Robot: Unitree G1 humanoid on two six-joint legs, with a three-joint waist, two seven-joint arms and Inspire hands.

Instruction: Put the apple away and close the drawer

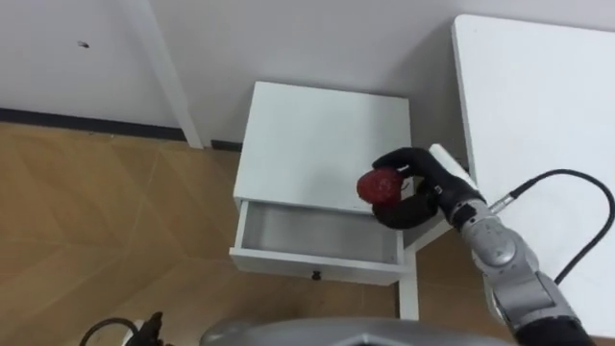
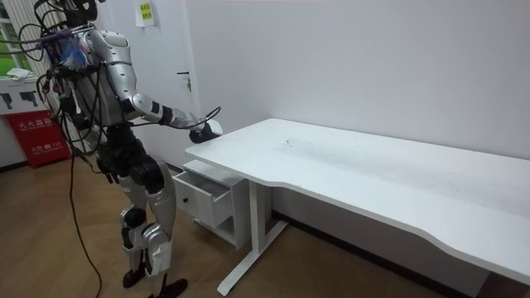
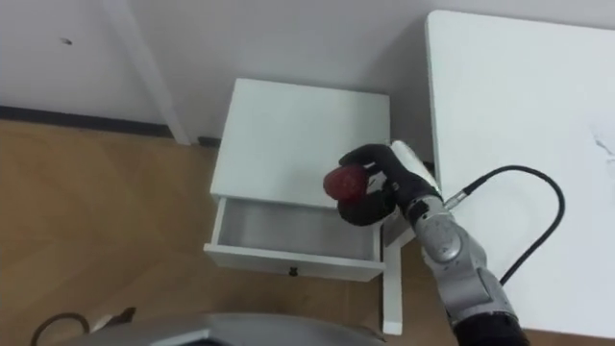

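Note:
My right hand (image 1: 423, 187) (image 3: 384, 178) is shut on a red apple (image 1: 380, 185) (image 3: 344, 183), fingers and thumb curled round it. It holds the apple in the air over the right part of a small white cabinet (image 1: 322, 135) (image 3: 298, 125), just above the back right of its drawer (image 1: 317, 240) (image 3: 288, 240). The drawer is pulled out and looks bare inside, with a small dark knob (image 1: 315, 276) on its front. In the room view I stand facing the cabinet (image 2: 207, 194) with my right hand (image 2: 201, 132) stretched forward over it.
A large white desk (image 1: 538, 115) (image 2: 373, 178) stands to the right of the cabinet, its white leg (image 1: 411, 279) right beside the open drawer. A white wall runs behind the cabinet. Wooden floor (image 1: 106, 211) lies open to the left.

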